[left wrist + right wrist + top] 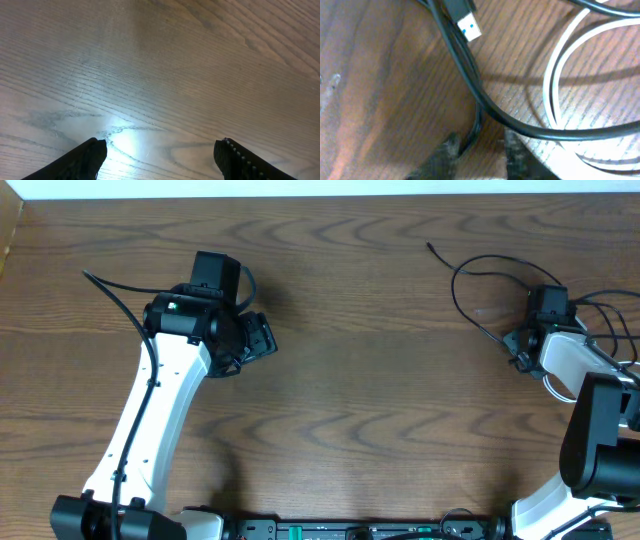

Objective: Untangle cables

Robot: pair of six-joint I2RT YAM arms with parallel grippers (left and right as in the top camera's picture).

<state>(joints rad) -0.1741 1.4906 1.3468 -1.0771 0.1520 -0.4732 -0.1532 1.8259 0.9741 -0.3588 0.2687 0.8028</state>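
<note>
The black cable point(455, 285) loops over the far right of the table, its free end pointing toward the back. In the right wrist view the black cable point(470, 75) runs down between my right gripper's fingers point(482, 147), against the left finger. The fingers are narrowly apart, not pinching it. A black plug with a silver and blue tip point(469, 26) lies above. The white cable point(552, 75) curls to the right and shows in the overhead view point(553, 390) beside my right gripper point(518, 348). My left gripper point(262, 335) is open and empty over bare wood point(160, 150).
The wooden table point(380, 410) spans the view. A thick black cable point(110, 290) fixed to the left arm arcs at the far left. The right arm's base point(600, 440) stands at the bottom edge, right of centre.
</note>
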